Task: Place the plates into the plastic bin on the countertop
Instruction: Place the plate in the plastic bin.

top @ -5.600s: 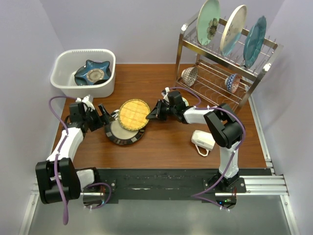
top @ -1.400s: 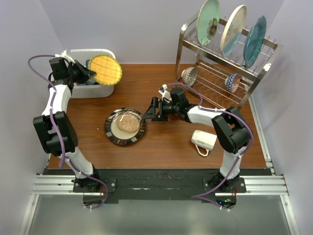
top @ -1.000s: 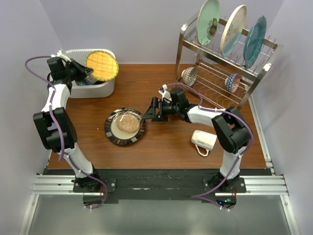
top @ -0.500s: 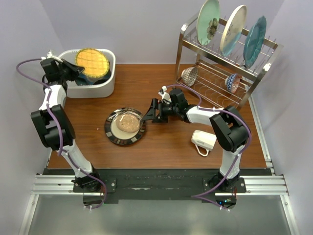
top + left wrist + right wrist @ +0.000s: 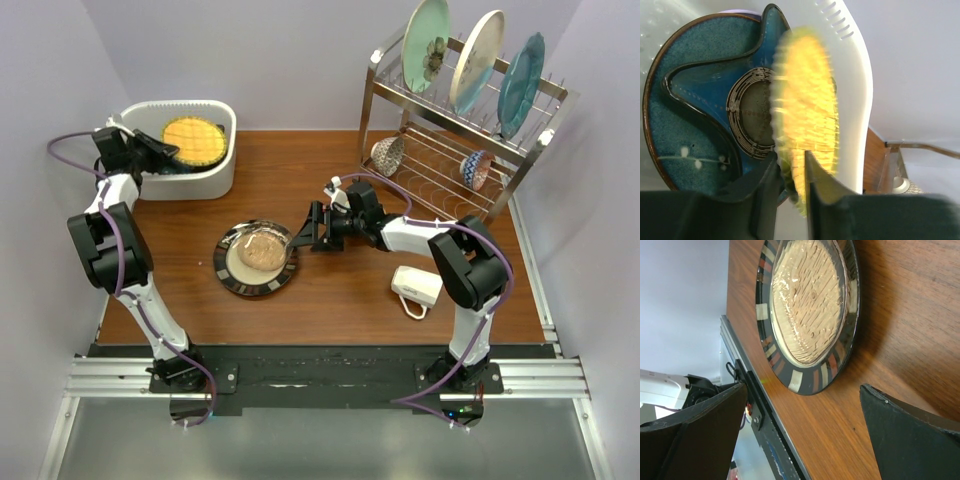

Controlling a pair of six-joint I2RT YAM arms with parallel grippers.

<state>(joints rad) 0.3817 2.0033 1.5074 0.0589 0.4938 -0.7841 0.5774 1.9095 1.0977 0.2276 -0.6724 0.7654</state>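
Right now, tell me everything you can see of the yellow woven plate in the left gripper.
The yellow woven plate is round, bright yellow, with a basket-like criss-cross weave. The left gripper is opening at its edge. It is within the outline of the plastic bin, over the blue star-shaped plate. The wrist view shows it nearly edge-on and blurred; contact with that plate cannot be told.

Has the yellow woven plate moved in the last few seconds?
Yes. The yellow plate left the black-rimmed plate and went up-left, now over the plastic bin, in the left gripper.
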